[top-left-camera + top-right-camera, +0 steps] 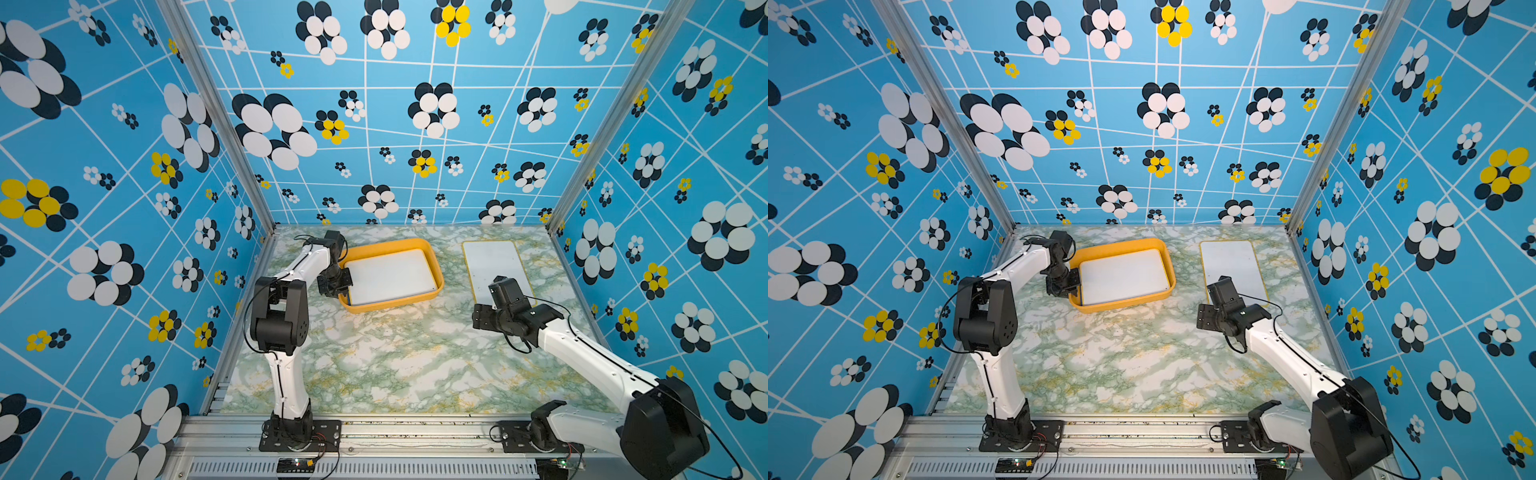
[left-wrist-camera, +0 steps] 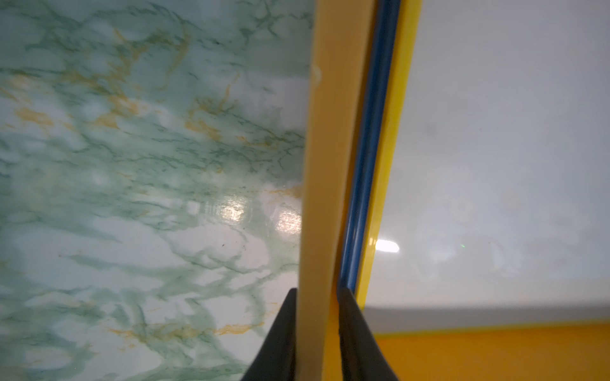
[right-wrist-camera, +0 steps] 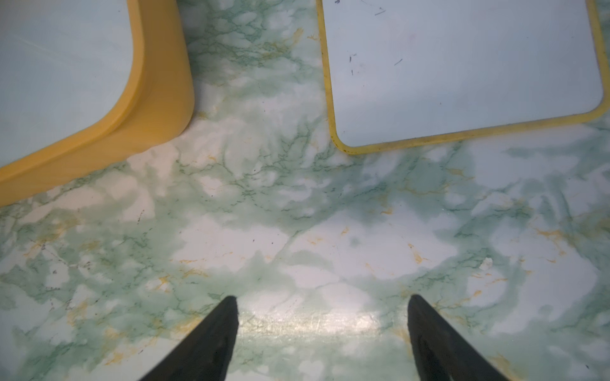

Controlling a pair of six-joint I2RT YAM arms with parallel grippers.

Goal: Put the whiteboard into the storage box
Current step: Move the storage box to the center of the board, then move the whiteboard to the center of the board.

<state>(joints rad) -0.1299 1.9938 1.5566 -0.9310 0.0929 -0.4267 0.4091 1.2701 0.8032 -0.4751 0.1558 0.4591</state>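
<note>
Back left on the green-veined marble-look surface (image 1: 395,365): shallow orange-yellow plastic storage box (image 1: 384,244), rounded corners, flared rim, holding a glossy yellow-framed whiteboard (image 1: 390,276), flat, long axis along the box's. Right of the box, apart, a second whiteboard (image 1: 492,266), yellow-rimmed, lies flat on the surface, long axis front-to-back. Left tool (image 2: 315,290) straddles the box wall; gripping or released, cannot tell. Right tool (image 3: 321,298) spread wide, empty.

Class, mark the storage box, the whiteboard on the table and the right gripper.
storage box (image 1: 390,304): top view, near wall.
whiteboard on the table (image 1: 492,262): top view, white face.
right gripper (image 3: 322,298): right wrist view, between fingertips.
</note>
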